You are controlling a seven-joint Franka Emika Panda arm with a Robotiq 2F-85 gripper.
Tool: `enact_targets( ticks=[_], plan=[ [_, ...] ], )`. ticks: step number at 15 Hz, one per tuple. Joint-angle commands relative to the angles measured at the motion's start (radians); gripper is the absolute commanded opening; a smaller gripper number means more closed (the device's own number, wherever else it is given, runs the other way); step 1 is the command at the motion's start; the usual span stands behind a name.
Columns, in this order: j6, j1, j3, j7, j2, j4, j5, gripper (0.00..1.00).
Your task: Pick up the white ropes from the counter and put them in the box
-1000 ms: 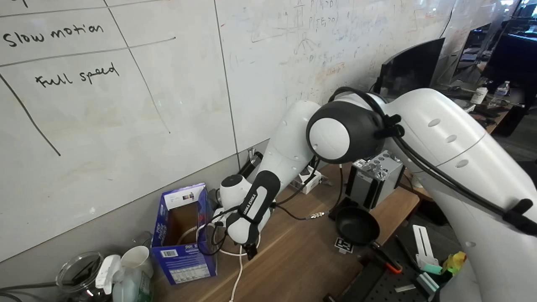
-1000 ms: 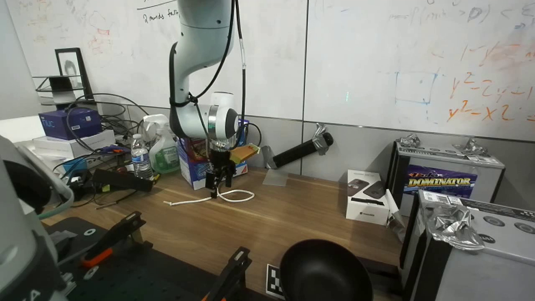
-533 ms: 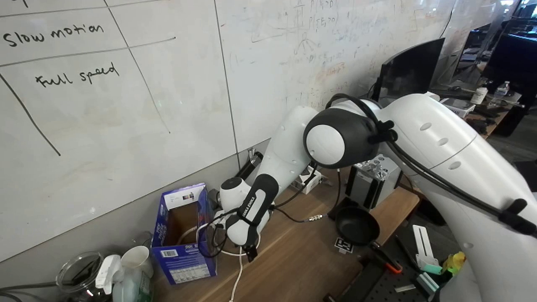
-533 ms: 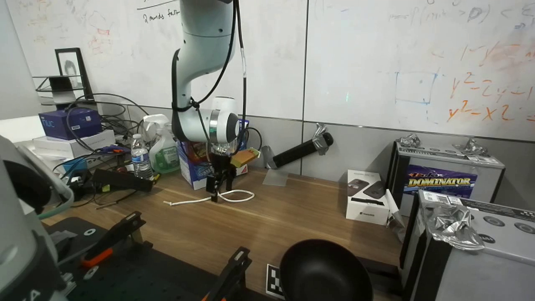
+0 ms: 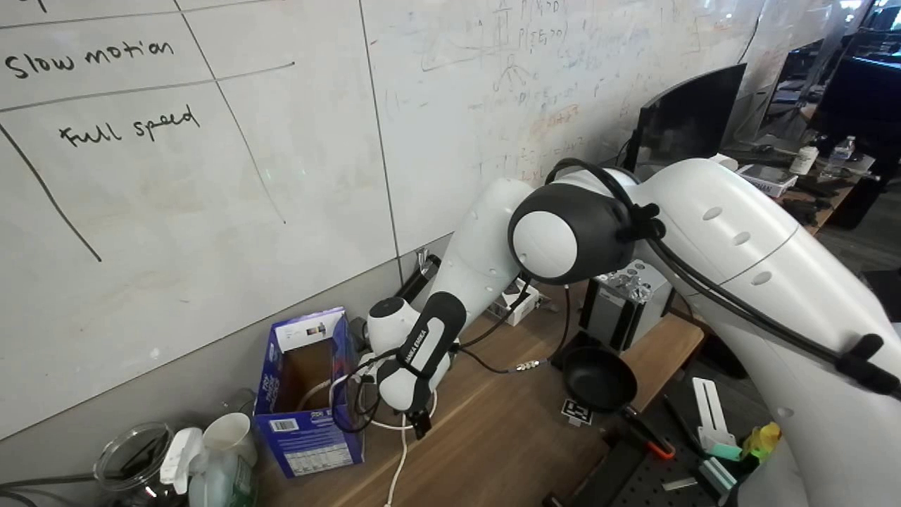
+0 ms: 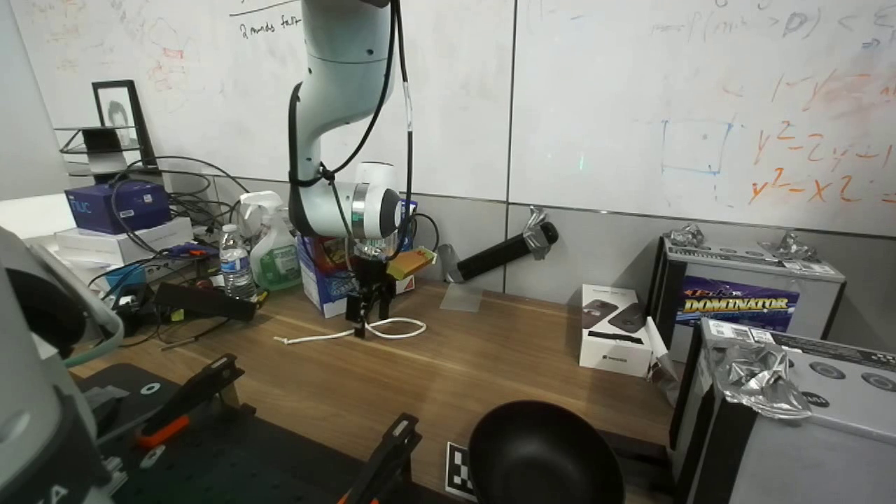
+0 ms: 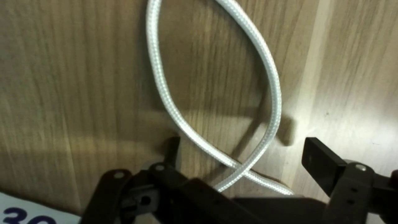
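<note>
On the counter (image 6: 532,364), we see the white rope (image 7: 276,96) lying between the back edge and the black perforated board (image 5: 630,486) along the front edge. It makes one loose loop that crosses over itself, and in an exterior view its tail runs toward the end of the counter where the spray bottle (image 6: 276,260) and the water bottle (image 6: 236,264) stand. We see the gripper (image 7: 244,155) hanging low above the rope, pointing down, its jaws spread wide. In the wrist view the rope's crossing shows between the two fingers (image 7: 323,165); we cannot tell whether the tips touch the wood.

We find the blue box (image 5: 303,436) upright near the back edge, open at the top, just beside the rope. Inside it we make out another stretch of white cord (image 5: 312,394) running toward the rim; we cannot tell whether it joins the rope on the counter.

Farther along near the back edge, well apart from the rope, we have a white carton (image 6: 614,332) and a gray case (image 6: 742,301) labelled Dominator. Nearer the front edge, close to the black board, we see a round black pan (image 6: 546,455) beside a checkered marker (image 6: 458,470).
</note>
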Motion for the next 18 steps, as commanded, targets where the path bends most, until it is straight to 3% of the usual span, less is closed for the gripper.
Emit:
enact_targets(
  ticks=[1,18],
  plan=[
    [0.013,-0.002,0.002,-0.01,0.002,0.01,-0.018,1.0],
    [0.051,-0.005,0.003,-0.023,0.002,0.001,-0.02,1.0]
  ],
)
